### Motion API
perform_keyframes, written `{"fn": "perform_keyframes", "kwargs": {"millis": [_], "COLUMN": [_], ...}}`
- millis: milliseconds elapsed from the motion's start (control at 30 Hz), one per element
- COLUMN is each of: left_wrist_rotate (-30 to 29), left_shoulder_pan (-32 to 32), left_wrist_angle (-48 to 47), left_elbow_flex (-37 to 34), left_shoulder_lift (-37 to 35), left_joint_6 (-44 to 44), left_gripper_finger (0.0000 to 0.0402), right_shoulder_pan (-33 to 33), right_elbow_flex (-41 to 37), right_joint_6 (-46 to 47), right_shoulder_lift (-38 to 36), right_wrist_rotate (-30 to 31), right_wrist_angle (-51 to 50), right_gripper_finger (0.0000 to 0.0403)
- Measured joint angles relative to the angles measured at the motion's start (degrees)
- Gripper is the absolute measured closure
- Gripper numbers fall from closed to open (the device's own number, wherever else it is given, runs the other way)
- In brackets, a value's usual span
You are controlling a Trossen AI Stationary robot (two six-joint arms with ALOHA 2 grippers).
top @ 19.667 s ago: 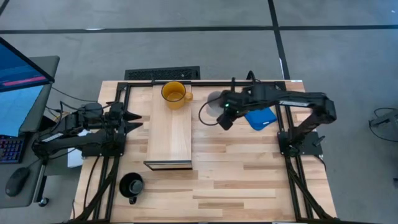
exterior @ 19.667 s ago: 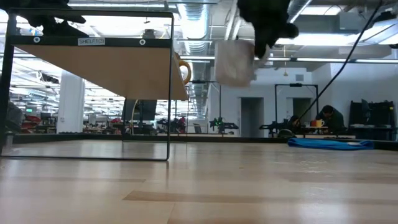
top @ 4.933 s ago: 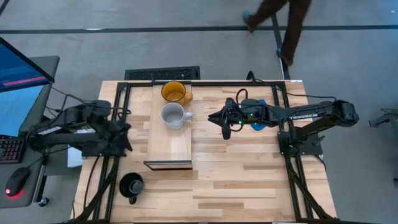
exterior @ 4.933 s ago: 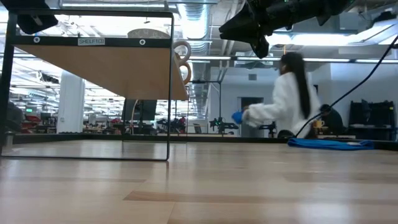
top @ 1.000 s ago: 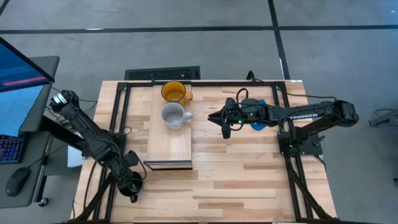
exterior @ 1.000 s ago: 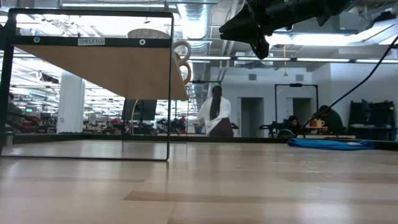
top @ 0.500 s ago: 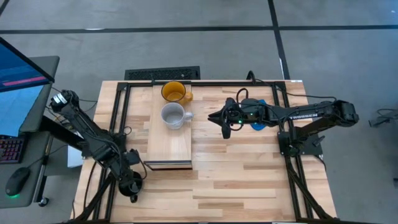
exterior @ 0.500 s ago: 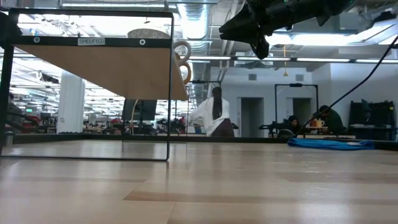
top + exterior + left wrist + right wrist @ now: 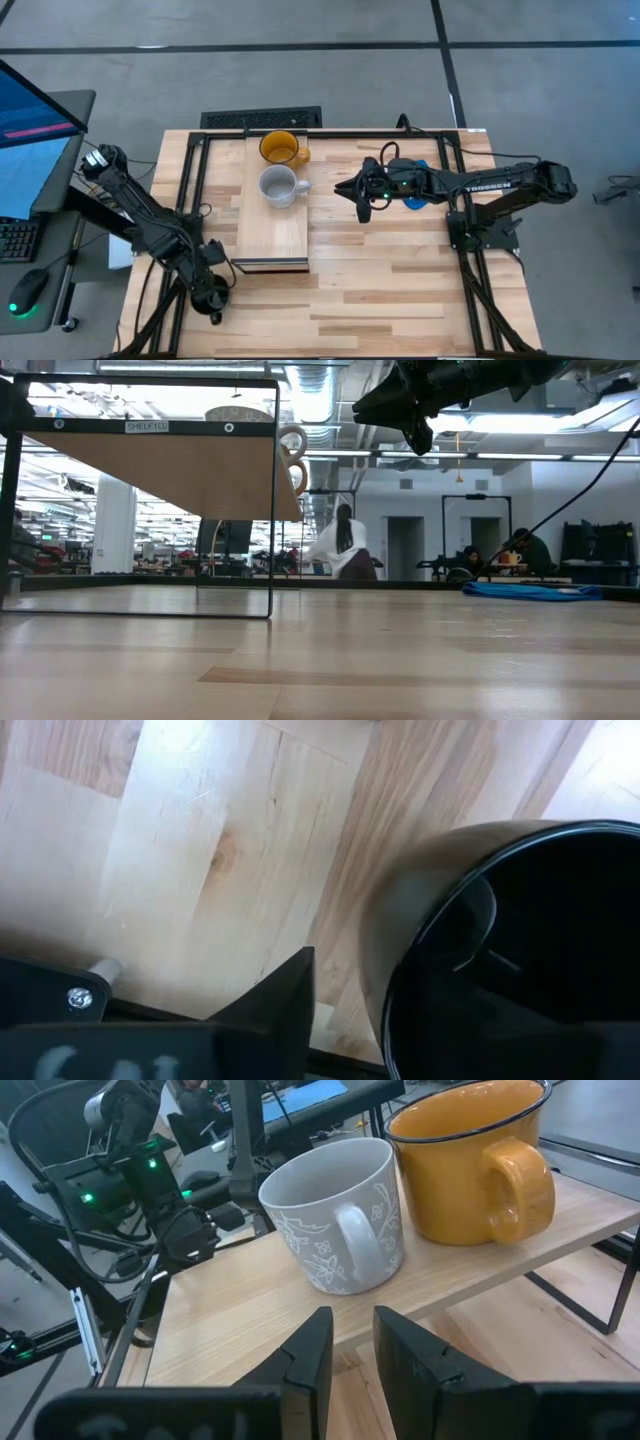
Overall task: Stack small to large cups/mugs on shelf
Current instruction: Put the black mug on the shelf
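The yellow-orange mug [image 9: 280,149] and the white mug [image 9: 278,186] stand upright on their bases on the far half of the pale shelf [image 9: 272,235], close together; both show in the right wrist view, the white mug [image 9: 335,1215] and the yellow-orange mug [image 9: 470,1160]. The black mug [image 9: 500,950] stands on the table at the near left. My left gripper [image 9: 208,290] is over it, open. One finger [image 9: 290,995] stands outside the mug's wall with a gap; the other is hidden. My right gripper [image 9: 352,1330] is open and empty, right of the shelf, pointing at the mugs.
A flat blue object [image 9: 530,591] lies at the far right of the table, mostly under my right arm in the high view. The shelf stands on a thin black frame [image 9: 272,500]. The near half of the shelf board [image 9: 272,245] is bare. A person walks in the room behind.
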Motion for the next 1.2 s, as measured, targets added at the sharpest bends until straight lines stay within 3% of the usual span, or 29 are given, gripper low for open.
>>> {"fn": "perform_keyframes", "kwargs": {"millis": [667,1200], "left_wrist_rotate": [0.1,0.1], "left_shoulder_pan": [0.0,0.0], "left_wrist_angle": [-0.3,-0.2], "left_elbow_flex": [0.0,0.0], "left_shoulder_lift": [0.0,0.0], "left_joint_6": [0.3,0.2], "left_gripper_finger": [0.0384,0.0393], "right_shoulder_pan": [0.0,0.0], "right_elbow_flex": [0.0,0.0], "right_joint_6": [0.0,-0.1], "right_shoulder_lift": [0.0,0.0], "right_wrist_rotate": [0.0,0.0], "right_wrist_angle": [0.0,0.0], "right_gripper_finger": [0.0305,0.0305]}}
